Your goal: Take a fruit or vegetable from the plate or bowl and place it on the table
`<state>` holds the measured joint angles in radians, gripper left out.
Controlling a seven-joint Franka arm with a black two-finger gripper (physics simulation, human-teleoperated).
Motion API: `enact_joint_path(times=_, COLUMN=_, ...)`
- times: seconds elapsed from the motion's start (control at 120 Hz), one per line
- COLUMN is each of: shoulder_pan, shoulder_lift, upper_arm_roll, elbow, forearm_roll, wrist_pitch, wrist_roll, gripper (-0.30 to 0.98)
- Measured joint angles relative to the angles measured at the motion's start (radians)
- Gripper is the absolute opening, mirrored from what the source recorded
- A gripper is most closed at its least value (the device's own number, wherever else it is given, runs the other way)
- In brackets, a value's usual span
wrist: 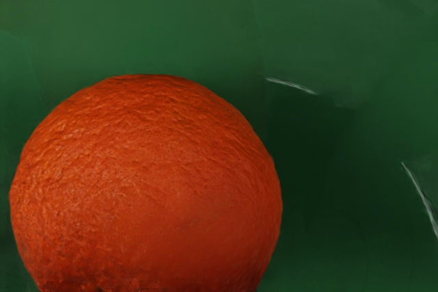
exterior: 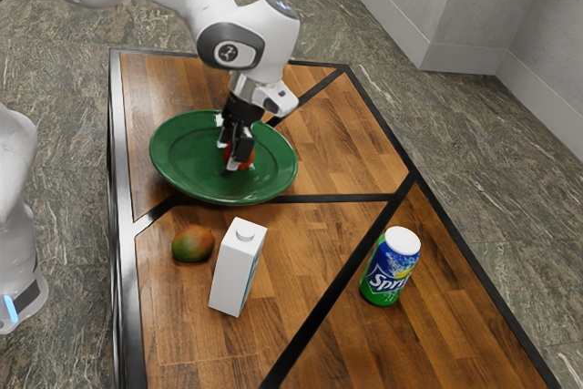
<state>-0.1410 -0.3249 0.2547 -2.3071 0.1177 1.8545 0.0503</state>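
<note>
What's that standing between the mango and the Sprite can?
A white carton, nearer the mango than the Sprite can; the exterior view shows it.

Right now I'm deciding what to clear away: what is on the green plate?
An orange is on the plate, with the gripper down at it. The spot directly beneath the orange is part of the plate.

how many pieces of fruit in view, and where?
2: an orange on the green plate, and a mango on the table beside the white carton. A small one behind the carton could be hidden.
</note>
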Motion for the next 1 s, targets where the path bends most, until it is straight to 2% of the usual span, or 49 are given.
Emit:
enact_joint_path(times=0.625, shoulder_pan=0.012, shoulder_lift=0.031, upper_arm_roll=0.020, elbow=-0.008, forearm_roll=-0.002, wrist_pitch=0.089, wrist_roll=-0.003, gripper=0.61)
enact_joint_path(times=1.0, shoulder_pan=0.011, shoulder_lift=0.034, upper_arm_roll=0.021, elbow=-0.008, forearm_roll=-0.003, wrist_pitch=0.098, wrist_roll=-0.014, gripper=0.40)
